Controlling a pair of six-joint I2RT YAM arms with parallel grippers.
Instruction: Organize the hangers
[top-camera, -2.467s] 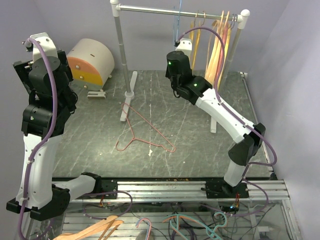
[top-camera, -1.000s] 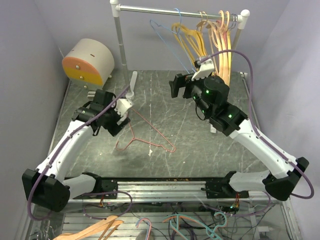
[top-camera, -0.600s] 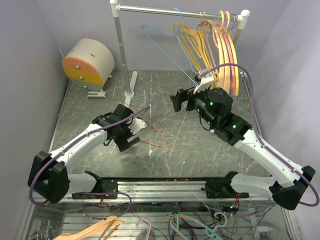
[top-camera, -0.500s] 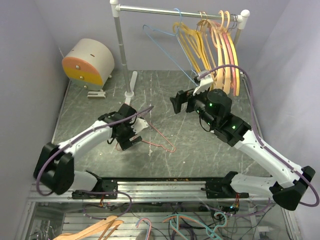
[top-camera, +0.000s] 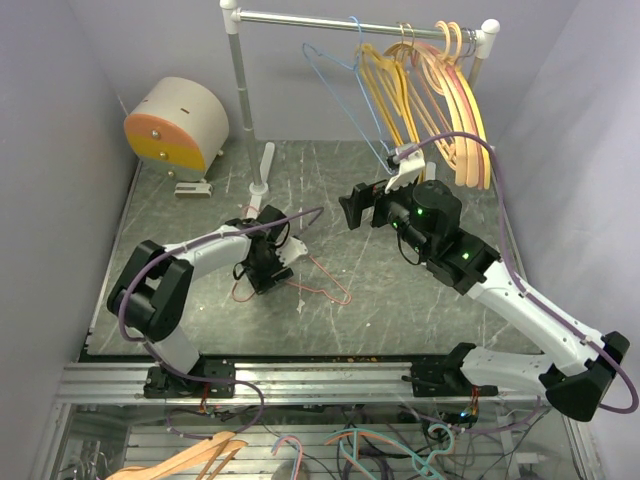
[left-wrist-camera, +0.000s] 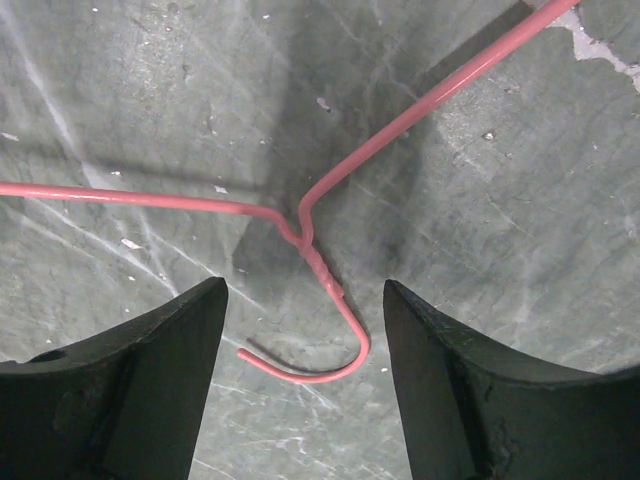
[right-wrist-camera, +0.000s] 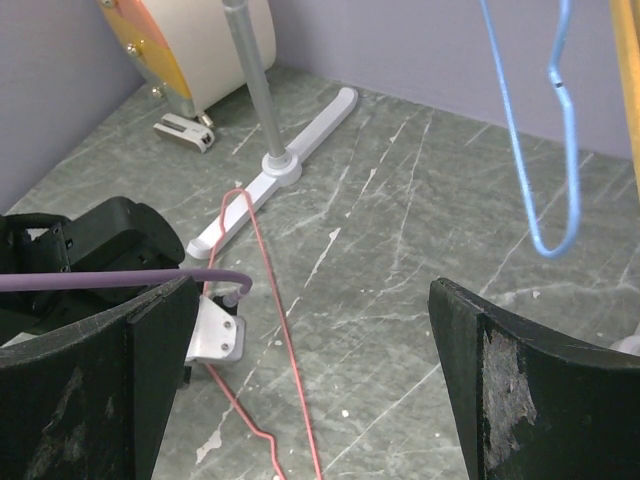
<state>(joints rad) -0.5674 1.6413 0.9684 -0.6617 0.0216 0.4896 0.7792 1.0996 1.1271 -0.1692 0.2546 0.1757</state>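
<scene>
Found red wire hanger (left-wrist-camera: 320, 266) flat on the table (top-camera: 360, 320), well apart from the other hangers (top-camera: 468, 140) up on the rail (top-camera: 300, 17), with left gripper (left-wrist-camera: 303, 290) low over it, jaws partly apart either side of the twisted neck, gripping nothing yet (right gripper (right-wrist-camera: 312, 300) wide open, empty, off above mid-table). Flagged likely failure on closing: off-centre pinch flicking the thin flat wire sideways, or jaws scraping the table and lifting nothing.
</scene>
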